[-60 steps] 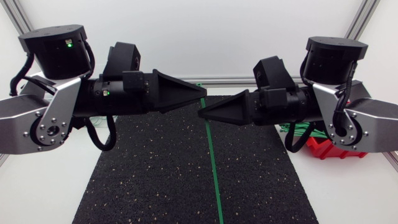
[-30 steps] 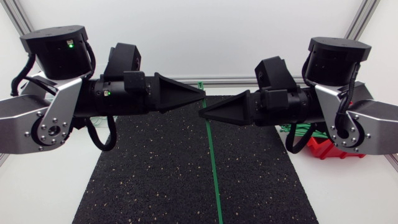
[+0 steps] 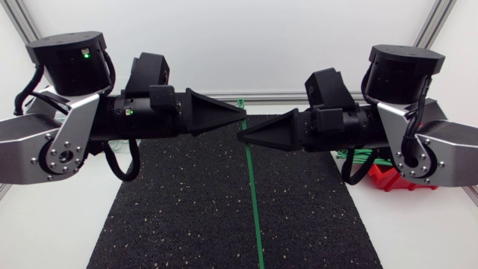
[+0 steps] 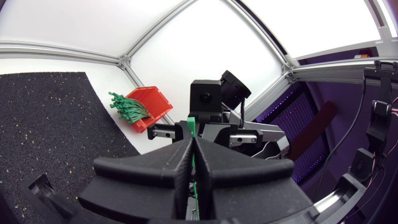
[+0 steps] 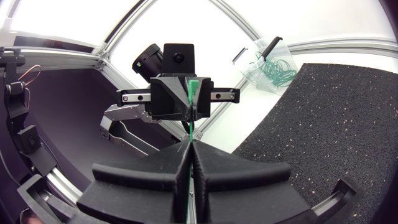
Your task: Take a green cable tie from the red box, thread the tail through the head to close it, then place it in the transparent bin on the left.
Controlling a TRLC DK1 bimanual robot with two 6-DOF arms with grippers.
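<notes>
Head view: left gripper (image 3: 240, 112) and right gripper (image 3: 242, 137) tip to tip above the far half of the black mat (image 3: 179, 217), both clenched on the green cable tie (image 3: 255, 194). Same grip in each wrist view, wedge fingers pressed flat together with the green strip pinched in the seam. Long loose end trailing from the meeting point towards the mat's near edge.

Probably mid-handover from right to left, no closed loop visible yet. Cannot tell which end is the head. To thread it well: hold one claw steady, line the tail up square with the slot, feed straight without twisting, and regrip close to the tip so the thin strip does not buckle.

Tie: narrow, flat, springy plastic. Fingers: matte black, broad wedges narrowing to a blunt edge. Mat: rubbery, grainy, flecked with pale specks. Red box (image 3: 392, 178) at the table's right edge, hard plastic, open-fronted, a bundle of spare ties (image 4: 127, 109) poking out. Clear bin (image 5: 267, 65) beyond the mat's left edge, thin and see-through, looped ties inside.
</notes>
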